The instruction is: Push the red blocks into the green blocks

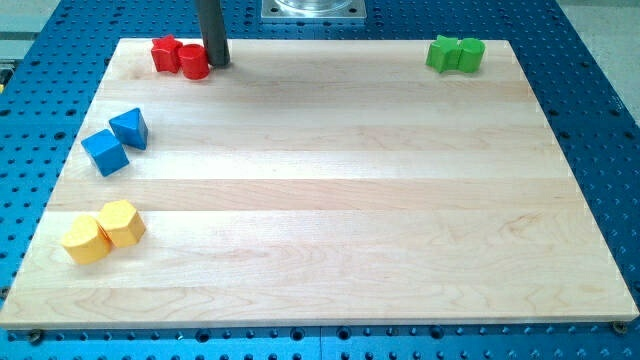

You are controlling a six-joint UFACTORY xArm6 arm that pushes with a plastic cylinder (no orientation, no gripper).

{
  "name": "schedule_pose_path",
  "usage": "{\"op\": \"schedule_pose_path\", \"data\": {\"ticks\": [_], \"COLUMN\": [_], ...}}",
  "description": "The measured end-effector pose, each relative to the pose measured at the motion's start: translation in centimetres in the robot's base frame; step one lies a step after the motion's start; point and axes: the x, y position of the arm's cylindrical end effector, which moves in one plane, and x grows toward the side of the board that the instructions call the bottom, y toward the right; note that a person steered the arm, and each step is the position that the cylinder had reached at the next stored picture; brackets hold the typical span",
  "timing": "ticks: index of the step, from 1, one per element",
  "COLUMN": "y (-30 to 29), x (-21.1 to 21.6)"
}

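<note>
Wooden board (330,200) fully visible; my tip (216,64) touches the red cylinder (195,62), rod top cropped; no fingers

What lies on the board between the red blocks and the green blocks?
Nothing visible. The red blocks and green blocks sit along the view's top edge with bare board between. My tip sits at the reds' right side.

A rectangular board of pale wood (330,200), built from lengthwise planks with visible grain, lies on a blue metal table (590,110) perforated with a regular grid of small holes. At the view's top, just beyond the board's far edge, a grey metal mounting plate (313,9) sits on the blue surface. Lighting is even and diffuse, producing only soft shadows on the wood.
</note>
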Motion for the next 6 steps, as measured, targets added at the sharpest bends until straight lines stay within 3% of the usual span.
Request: {"op": "schedule_pose_path", "data": {"ticks": [6], "y": [-0.05], "x": [-0.13]}}
